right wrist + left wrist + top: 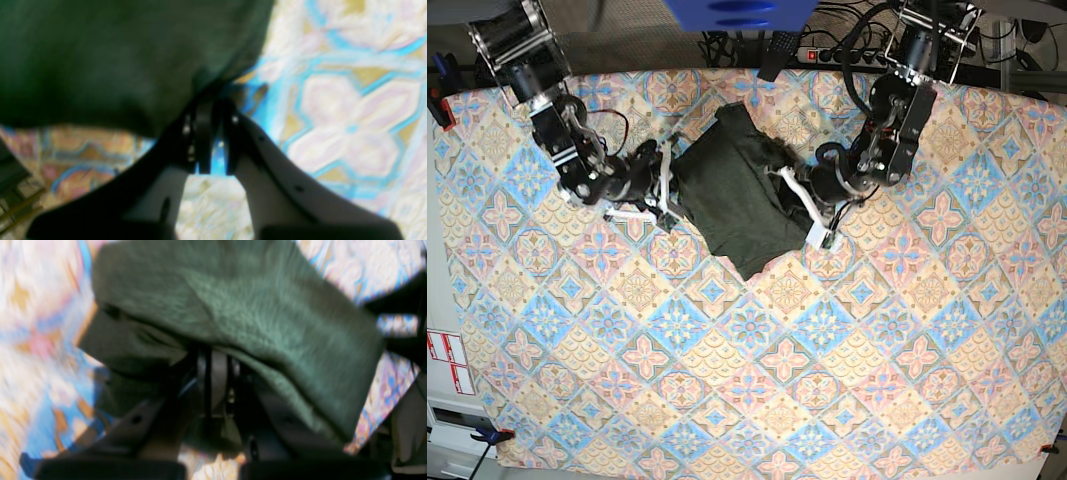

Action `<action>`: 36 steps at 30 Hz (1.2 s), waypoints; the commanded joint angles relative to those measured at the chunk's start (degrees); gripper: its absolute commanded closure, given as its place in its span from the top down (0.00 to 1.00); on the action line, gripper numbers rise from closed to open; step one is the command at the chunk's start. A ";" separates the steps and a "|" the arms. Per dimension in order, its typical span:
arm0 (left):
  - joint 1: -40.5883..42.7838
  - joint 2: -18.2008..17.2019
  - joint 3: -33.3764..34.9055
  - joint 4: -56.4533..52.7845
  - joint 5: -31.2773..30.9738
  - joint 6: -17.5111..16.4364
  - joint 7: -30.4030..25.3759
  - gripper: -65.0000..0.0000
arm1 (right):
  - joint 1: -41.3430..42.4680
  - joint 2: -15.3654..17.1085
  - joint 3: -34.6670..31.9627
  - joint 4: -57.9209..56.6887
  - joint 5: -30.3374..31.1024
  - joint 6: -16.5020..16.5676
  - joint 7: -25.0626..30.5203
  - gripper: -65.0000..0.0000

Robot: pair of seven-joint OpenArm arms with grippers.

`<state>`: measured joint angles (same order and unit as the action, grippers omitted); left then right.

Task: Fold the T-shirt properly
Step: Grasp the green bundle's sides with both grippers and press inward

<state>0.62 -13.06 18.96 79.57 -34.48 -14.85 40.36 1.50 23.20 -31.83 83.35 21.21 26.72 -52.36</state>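
- Two arms reached in from the far corners of the patterned tablecloth [727, 400], whose near half carried nothing but its blue, pink and orange tile print.
- Past the middle, toward the far edge, lay the T-shirt [732, 195], a dark olive-green bundle folded into a rough oblong with one corner pointing at the near edge.
- At the shirt's side toward the cloth's left edge, the right gripper [667, 188] met the fabric; in the right wrist view its jaws stood nearly together, tips [208, 110] tucked under the dark cloth [116, 60], pinching its edge as far as the blur allowed.
- At the shirt's opposite side, the left gripper [812, 215] pressed against the garment; in the left wrist view its jaws were drawn together with the green knit [253, 316] draped over and around the tips [215, 356], a fold of the fabric caught between them.
- In that same view the shirt showed two layers, an upper fold lying over a lower, darker one.
- Farther back, the right arm [557, 120] rose toward the far left corner and the left arm [902, 110] toward the far right part of the edge.
- Beyond the far edge sat cables and a power strip [832, 50].
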 commanded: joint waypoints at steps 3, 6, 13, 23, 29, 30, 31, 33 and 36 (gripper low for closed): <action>-4.36 1.24 1.83 -4.71 -0.29 -0.14 -0.93 0.00 | -2.16 0.84 0.32 4.78 0.72 0.22 0.62 0.08; -8.14 2.55 5.00 -9.99 -0.38 -0.14 -1.19 0.00 | -4.97 1.55 0.32 8.56 0.46 0.22 0.62 0.08; -13.50 7.21 6.23 -16.49 -0.29 -0.14 -1.37 0.00 | -8.75 1.63 0.32 14.89 0.37 0.22 0.53 0.08; -14.03 7.92 5.17 -10.43 6.39 -0.14 -1.02 0.00 | -10.95 4.71 2.52 21.84 0.63 0.22 0.53 0.08; -4.89 3.70 -4.50 2.06 6.22 -0.14 -0.93 0.00 | -15.08 4.71 7.00 27.02 0.63 0.22 0.53 0.08; -3.13 3.08 -6.26 3.81 6.22 -0.14 -0.93 0.00 | -15.70 4.71 6.82 27.02 0.63 0.22 0.53 0.08; -1.11 2.47 -8.28 5.57 6.22 -0.14 -0.93 0.00 | -15.78 4.36 6.74 27.11 0.63 0.22 0.53 0.08; 2.59 2.11 -12.24 8.56 6.22 -0.14 -0.93 0.00 | -15.08 2.60 6.12 27.20 0.63 0.22 0.62 0.08; 7.68 2.11 -18.57 11.55 6.22 -0.23 -1.02 0.00 | -12.79 0.32 4.27 27.11 0.63 0.22 0.62 0.08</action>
<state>8.75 -10.72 0.56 89.95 -27.62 -14.83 40.42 -11.84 22.96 -27.77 109.40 21.21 26.81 -52.66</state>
